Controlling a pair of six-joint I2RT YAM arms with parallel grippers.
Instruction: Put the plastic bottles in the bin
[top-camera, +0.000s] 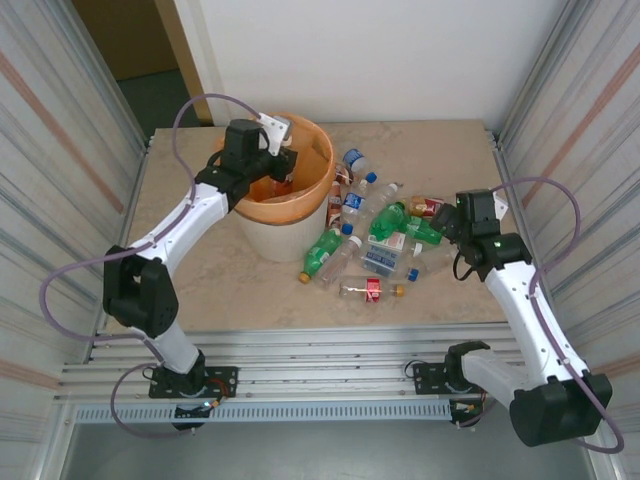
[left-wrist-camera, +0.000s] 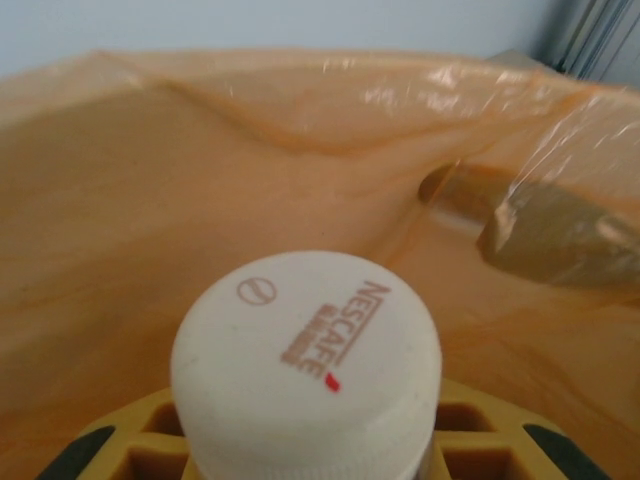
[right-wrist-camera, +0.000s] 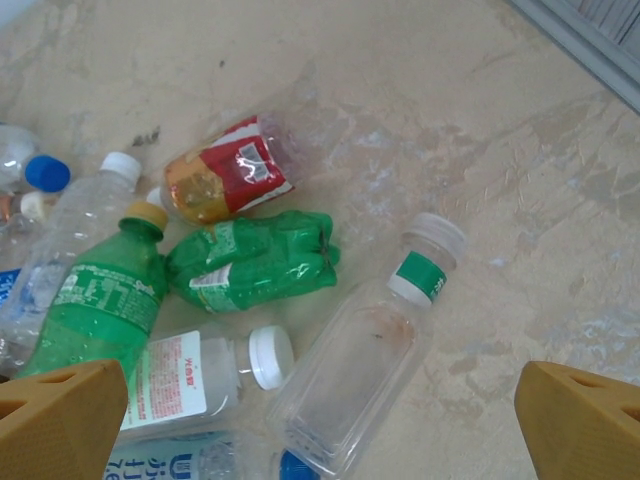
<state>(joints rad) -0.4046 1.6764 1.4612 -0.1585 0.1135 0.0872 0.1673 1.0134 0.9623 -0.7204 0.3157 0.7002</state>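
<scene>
orange liner hides the bin's depth; left gripper pinches one white-capped bottle, its body cut off; right gripper spread over roughly twelve overlapping bottles.

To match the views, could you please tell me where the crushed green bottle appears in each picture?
Top external: crushed green bottle right of centre, the rightmost green bottle.
Right wrist: crushed green bottle just left of centre.
Shared landmark: red-labelled bottle, directly above it in both pictures.

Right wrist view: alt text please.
The open right gripper hangs over plastic bottles lying on a beige table, with a clear bottle with a green band and white cap centred under it. Left of that lie a crushed green bottle and a red-labelled bottle.
</scene>
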